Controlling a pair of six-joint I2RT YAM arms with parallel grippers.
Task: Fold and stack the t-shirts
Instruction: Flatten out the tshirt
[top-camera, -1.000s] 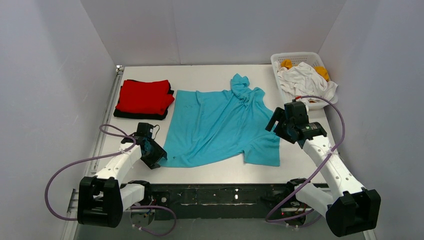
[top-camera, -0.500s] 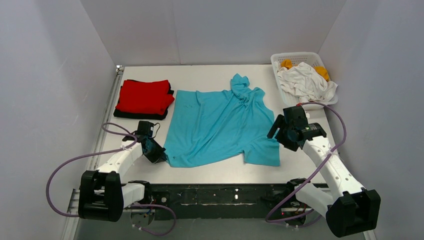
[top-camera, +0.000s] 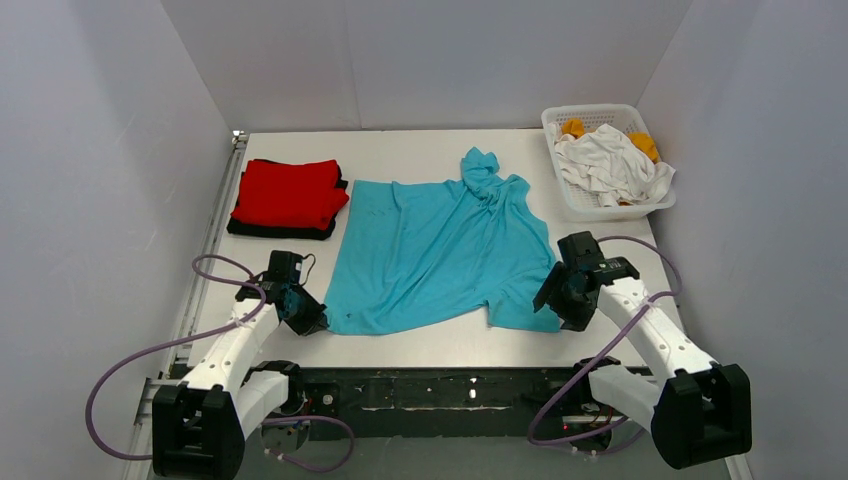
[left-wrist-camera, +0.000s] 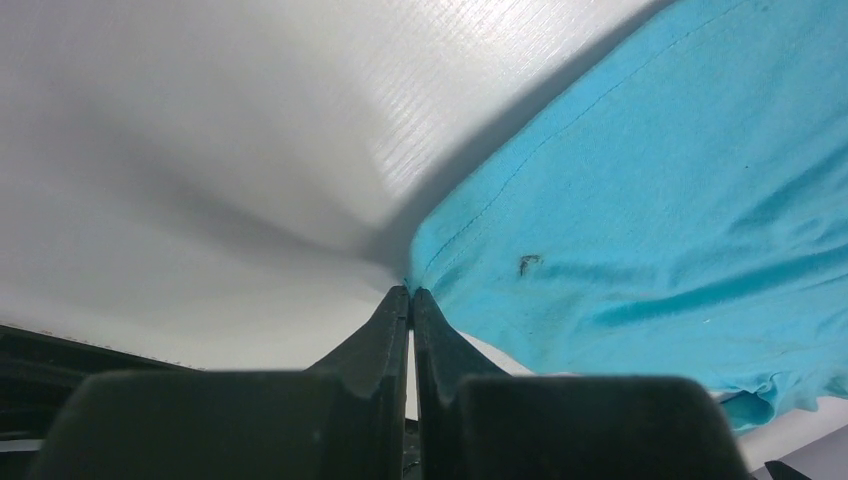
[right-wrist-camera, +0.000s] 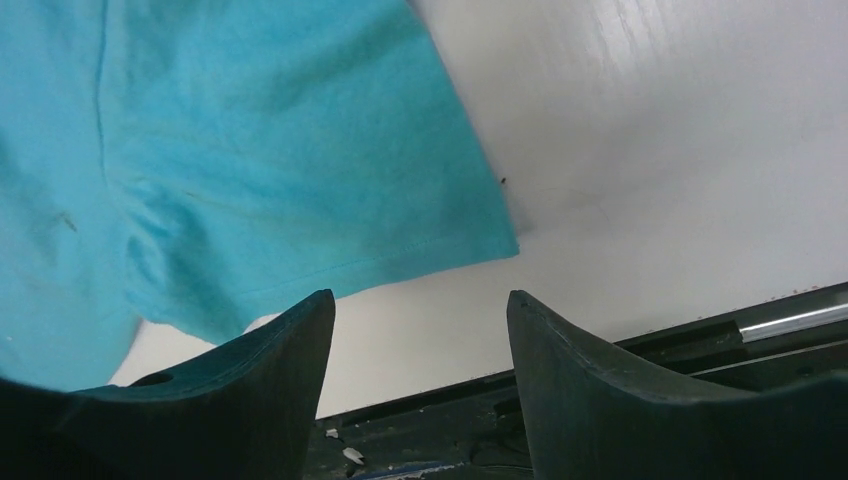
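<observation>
Your left gripper has its jaws pressed together on the lower-left corner of the turquoise t-shirt lying mid-frame on the desk, your right gripper hangs jaws spread over its lower-right corner, and upper left the black t-shirt is mostly buried under the red t-shirt.

Plain turquoise shirt, red shirt on black shirt, white lattice basket, white surface.
</observation>
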